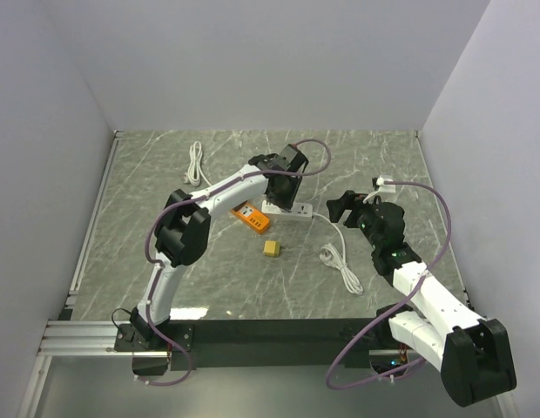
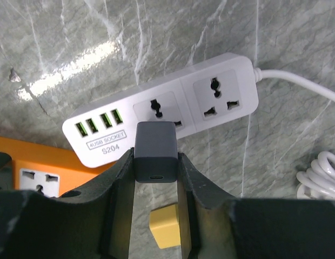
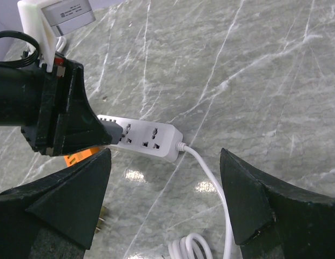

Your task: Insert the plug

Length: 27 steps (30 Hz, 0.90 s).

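Observation:
A dark grey plug [image 2: 155, 148] with a small port on its rear face is pinched between the fingers of my left gripper [image 2: 155, 157], which is shut on it. Its front end is at the left outlet of the white power strip [image 2: 173, 108]; the prongs are hidden, so I cannot tell whether they are in. From above, my left gripper [image 1: 283, 190] hangs over the strip [image 1: 292, 210]. My right gripper [image 1: 344, 207] is open to the right of the strip's cord end, holding nothing. In the right wrist view the strip [image 3: 148, 137] lies beyond its open fingers [image 3: 75, 199].
An orange socket block [image 1: 251, 218] lies left of the white strip. A small yellow block [image 1: 271, 248] sits nearer the arms. The strip's white cord [image 1: 340, 261] ends in a coil at the right. Another white cable [image 1: 196, 161] lies at the back left.

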Motion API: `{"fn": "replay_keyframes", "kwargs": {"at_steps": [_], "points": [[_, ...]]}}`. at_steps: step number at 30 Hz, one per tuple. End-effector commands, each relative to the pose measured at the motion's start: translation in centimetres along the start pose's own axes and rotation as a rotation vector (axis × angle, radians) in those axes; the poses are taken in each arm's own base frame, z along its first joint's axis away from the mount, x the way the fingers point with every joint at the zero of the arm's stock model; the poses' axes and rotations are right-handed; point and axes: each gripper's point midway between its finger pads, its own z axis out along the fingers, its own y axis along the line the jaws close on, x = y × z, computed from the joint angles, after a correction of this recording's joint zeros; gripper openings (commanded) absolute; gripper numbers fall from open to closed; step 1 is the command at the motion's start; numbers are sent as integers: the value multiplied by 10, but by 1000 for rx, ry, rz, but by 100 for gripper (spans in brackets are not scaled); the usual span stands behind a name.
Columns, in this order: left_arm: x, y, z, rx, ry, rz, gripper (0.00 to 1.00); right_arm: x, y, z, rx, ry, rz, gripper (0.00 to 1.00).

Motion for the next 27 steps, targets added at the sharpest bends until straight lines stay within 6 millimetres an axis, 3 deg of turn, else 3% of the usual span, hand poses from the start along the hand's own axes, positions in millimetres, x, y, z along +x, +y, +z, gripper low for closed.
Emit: {"fn": "replay_keyframes", "kwargs": {"at_steps": [1, 18, 27], "points": [[-14, -6, -6, 4, -31, 10, 1, -14, 3, 0, -16, -55, -2, 87], [-8, -16, -8, 4, -15, 16, 1, -12, 2, 1, -8, -52, -2, 87], [-4, -6, -5, -47, -8, 9, 1, -14, 3, -3, -20, -64, -1, 88]]}}
